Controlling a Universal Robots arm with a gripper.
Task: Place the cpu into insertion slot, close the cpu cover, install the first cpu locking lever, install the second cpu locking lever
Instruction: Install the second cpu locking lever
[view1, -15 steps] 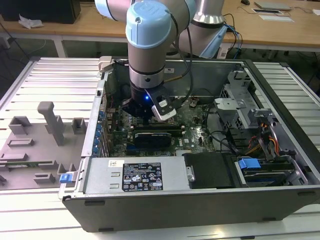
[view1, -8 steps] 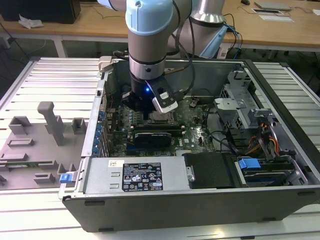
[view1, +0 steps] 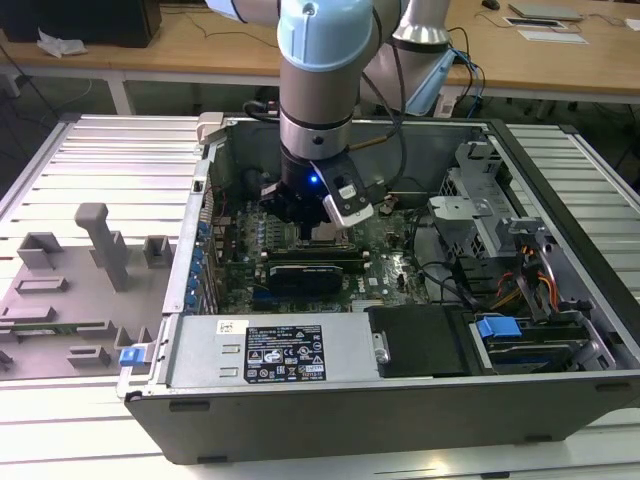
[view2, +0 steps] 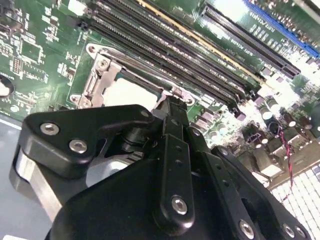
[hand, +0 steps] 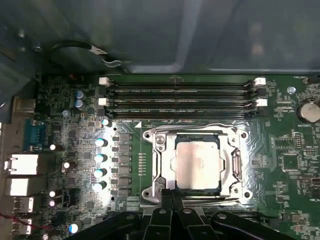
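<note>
The cpu (hand: 194, 162) lies flat in the insertion slot (hand: 156, 192) on the green board, its pale metal top showing through the window of the cpu cover (hand: 231, 162). The silvery cover lies down over the chip's edges. A thin wire lever (hand: 200, 126) runs along the cover's side towards the memory slots. My gripper (hand: 172, 194) has its black fingers pressed together, tips at the socket's edge opposite that side. In the second wrist view the fingertips (view2: 172, 100) touch the frame beside the cpu (view2: 131, 95). In the exterior view the gripper (view1: 318, 222) hangs low inside the open computer case.
Long memory slots (hand: 180, 100) run beside the socket, and a row of capacitors (hand: 100, 157) stands on another side. A black card (view1: 315, 272), the power supply (view1: 270, 350) and drive bays (view1: 520, 330) crowd the case. Grey fixtures (view1: 100, 245) stand on the table at the exterior view's left.
</note>
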